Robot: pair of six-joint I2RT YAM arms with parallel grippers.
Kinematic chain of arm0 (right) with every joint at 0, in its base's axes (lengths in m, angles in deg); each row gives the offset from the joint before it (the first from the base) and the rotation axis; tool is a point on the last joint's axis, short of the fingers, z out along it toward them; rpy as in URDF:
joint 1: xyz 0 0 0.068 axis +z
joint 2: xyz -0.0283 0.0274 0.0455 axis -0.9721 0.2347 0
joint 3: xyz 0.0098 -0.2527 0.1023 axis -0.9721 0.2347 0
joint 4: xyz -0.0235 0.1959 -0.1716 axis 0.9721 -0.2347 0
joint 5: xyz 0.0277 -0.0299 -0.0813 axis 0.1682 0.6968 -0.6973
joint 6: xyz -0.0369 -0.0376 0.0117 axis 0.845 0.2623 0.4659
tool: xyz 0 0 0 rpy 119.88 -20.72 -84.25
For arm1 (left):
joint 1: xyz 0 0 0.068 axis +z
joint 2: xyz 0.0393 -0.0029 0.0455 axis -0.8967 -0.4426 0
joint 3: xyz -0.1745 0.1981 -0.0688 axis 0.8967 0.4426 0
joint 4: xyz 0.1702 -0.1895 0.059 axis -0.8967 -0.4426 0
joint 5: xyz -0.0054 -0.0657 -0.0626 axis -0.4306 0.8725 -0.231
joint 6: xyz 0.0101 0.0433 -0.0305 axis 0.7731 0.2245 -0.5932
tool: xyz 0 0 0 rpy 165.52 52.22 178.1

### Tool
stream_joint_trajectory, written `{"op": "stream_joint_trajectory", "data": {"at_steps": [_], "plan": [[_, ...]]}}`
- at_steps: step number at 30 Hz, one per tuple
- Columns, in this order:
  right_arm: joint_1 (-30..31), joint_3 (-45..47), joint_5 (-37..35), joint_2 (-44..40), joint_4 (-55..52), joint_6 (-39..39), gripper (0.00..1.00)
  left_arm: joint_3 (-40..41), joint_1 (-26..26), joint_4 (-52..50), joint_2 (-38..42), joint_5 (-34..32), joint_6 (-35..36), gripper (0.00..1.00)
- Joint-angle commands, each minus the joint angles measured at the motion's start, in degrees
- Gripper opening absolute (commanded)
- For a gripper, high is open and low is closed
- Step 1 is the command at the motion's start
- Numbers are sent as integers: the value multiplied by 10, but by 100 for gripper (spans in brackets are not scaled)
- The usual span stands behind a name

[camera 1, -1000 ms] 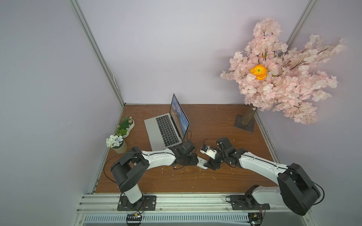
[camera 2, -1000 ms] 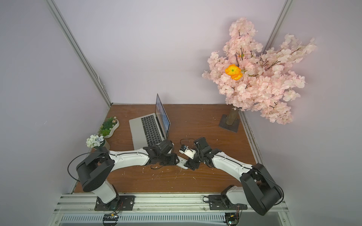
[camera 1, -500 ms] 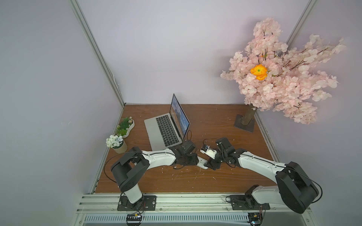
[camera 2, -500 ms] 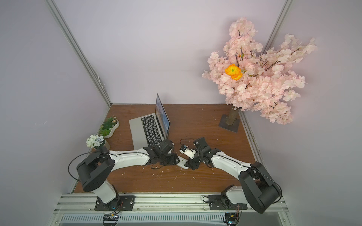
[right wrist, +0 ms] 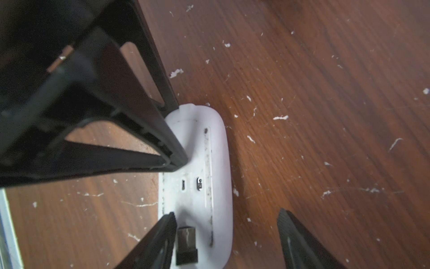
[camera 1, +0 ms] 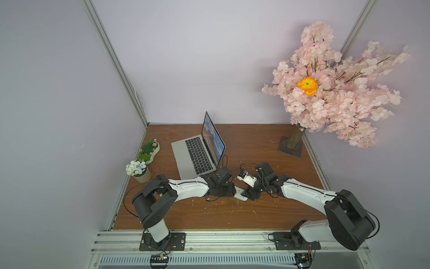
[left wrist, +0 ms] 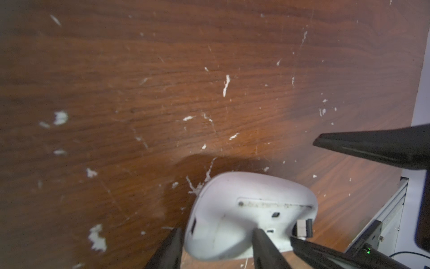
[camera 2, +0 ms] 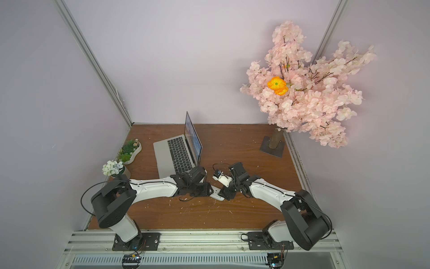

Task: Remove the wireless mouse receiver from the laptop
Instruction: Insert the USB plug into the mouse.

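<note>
The white mouse (right wrist: 209,163) lies upside down on the wooden table. My left gripper (left wrist: 216,230) is shut on one end of it, with one finger (right wrist: 172,149) pressed onto its underside. The wireless mouse receiver (right wrist: 186,242), a small dark stub with a metal plug, rests on the mouse's underside at the other end, also seen as receiver (left wrist: 303,228). My right gripper (right wrist: 226,212) is open and straddles that end, one finger beside the receiver. The laptop (camera 1: 197,156) stands open further back on the left, apart from both grippers, in both top views.
A pink blossom tree on a metal base (camera 1: 290,145) fills the back right corner. A white planter (camera 1: 149,151) and a small flower pot (camera 1: 137,170) stand along the left wall. An aluminium rail (camera 1: 209,237) runs along the front edge.
</note>
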Motion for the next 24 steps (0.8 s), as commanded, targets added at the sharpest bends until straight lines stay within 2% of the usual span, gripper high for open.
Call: {"op": "stream_joint_trajectory", "data": {"at_steps": [1, 6, 12, 17, 19, 24], "plan": [[-1, -10, 17, -15, 7, -13, 75, 39, -3, -96, -45, -40, 10, 52], [-14, -56, 25, -14, -11, -98, 77, 38, -3, -95, -46, -40, 10, 52], [-26, -97, 4, -35, -56, -288, 74, 41, -2, -96, -46, -39, 9, 52], [-27, -34, 46, -77, -68, -474, 70, 39, -2, -96, -49, -39, 10, 52], [-26, -3, 64, -94, -65, -503, 69, 38, -1, -96, -49, -39, 12, 52], [-23, 69, 56, -111, -35, -540, 65, 38, 0, -97, -49, -35, 14, 52]]}}
